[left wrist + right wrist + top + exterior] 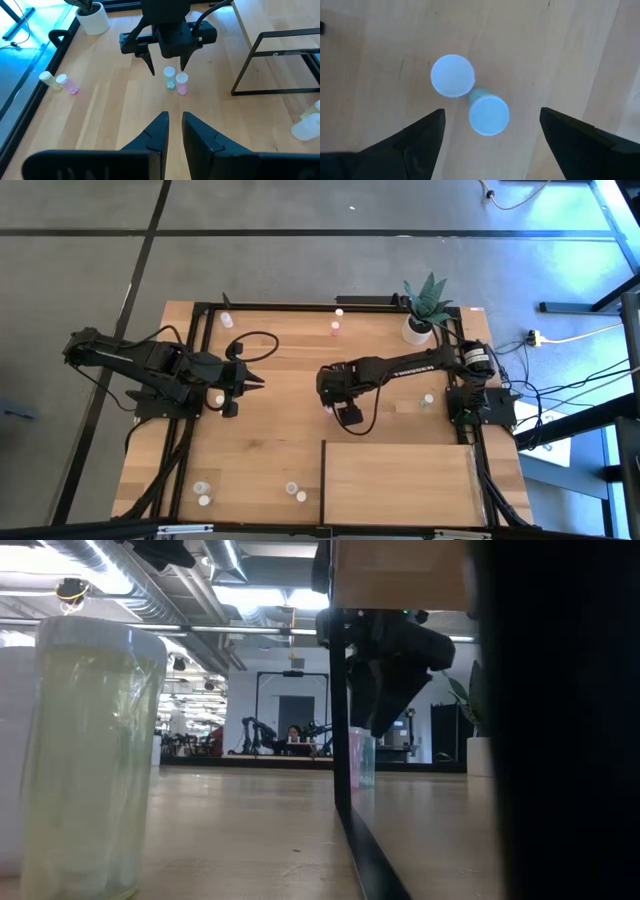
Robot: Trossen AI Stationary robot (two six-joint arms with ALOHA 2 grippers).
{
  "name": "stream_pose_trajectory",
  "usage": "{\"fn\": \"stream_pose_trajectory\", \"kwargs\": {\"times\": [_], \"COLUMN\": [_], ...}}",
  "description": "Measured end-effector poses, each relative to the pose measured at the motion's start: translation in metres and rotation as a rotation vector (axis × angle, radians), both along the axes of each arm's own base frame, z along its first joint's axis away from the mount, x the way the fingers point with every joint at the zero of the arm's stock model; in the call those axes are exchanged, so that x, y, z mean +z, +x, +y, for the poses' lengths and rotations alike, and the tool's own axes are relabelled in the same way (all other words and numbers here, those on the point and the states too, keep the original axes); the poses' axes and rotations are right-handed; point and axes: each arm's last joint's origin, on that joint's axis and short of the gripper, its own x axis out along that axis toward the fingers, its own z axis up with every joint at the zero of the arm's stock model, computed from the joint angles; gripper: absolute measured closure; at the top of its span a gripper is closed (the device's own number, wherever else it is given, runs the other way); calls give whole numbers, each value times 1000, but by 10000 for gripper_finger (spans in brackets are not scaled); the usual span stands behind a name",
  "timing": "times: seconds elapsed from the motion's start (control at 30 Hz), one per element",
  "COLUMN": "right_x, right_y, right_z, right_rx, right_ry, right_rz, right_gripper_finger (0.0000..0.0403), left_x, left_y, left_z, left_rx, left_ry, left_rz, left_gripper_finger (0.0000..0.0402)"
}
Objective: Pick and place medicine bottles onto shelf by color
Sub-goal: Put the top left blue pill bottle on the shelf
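My right gripper [335,400] hangs open at the table's middle, fingers pointing down. It is just above two upright bottles with white caps [489,115] [452,75], and one finger stands on either side of the nearer one. In the left wrist view they show as a green-tinted bottle [169,78] and a pink bottle [181,83], standing on their bases. My left gripper [255,383] waits at the table's left, slightly open and empty, pointing at them. The shelf [400,480], a pale panel on a dark frame, stands at the near right.
More bottles stand or lie about: two at the far edge [335,330], one by my left arm [218,397], one at the right [428,400], several near the front edge [291,488]. A potted plant [420,320] stands far right. The shelf's dark leg [340,690] is close beside my right gripper.
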Motion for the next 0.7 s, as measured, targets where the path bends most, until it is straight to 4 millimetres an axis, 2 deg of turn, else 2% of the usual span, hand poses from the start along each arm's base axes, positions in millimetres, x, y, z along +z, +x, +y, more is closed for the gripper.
{"fn": "stream_pose_trajectory", "kwargs": {"times": [0.7], "right_x": [-10], "right_y": [1], "right_z": [-3], "right_rx": [-6], "right_ry": [69], "right_rz": [-4], "right_gripper_finger": [76], "left_x": [0], "left_y": [0], "left_z": [0], "left_rx": [0], "left_ry": [0], "left_rz": [0], "left_gripper_finger": [354]}}
